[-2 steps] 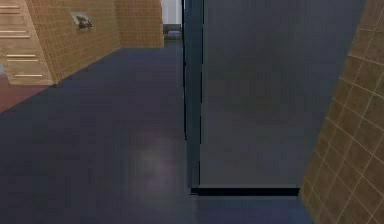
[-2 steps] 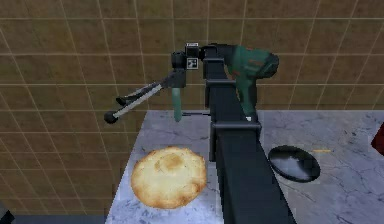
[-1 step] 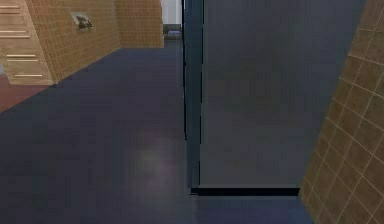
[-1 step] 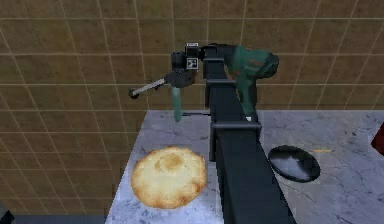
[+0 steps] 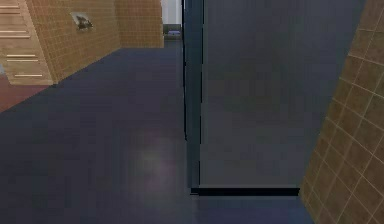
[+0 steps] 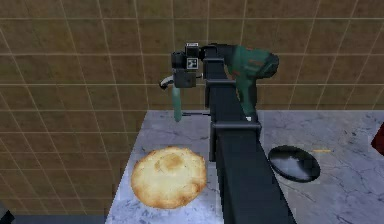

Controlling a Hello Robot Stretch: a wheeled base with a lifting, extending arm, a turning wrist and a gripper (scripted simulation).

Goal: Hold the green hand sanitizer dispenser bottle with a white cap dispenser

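In the arm side view the dark arm (image 6: 240,160) rises over a grey stone counter (image 6: 340,190) toward a tan tiled wall. At its far end the gripper (image 6: 174,88) sits left of the white marker squares. A slim green thing (image 6: 178,102) hangs down at the fingers, and its lower end reaches the counter's back edge. I cannot tell whether the gripper holds it. A bulkier dark green shape (image 6: 256,66) lies right of the markers, by the wall.
A round golden flatbread (image 6: 170,177) lies on the counter left of the arm, a dark bowl (image 6: 294,162) to its right, a red thing (image 6: 380,136) at the edge. Ahead, dark floor (image 5: 100,130) runs past a tall dark panel (image 5: 260,90), tiled walls (image 5: 355,140) and wooden drawers (image 5: 20,45).
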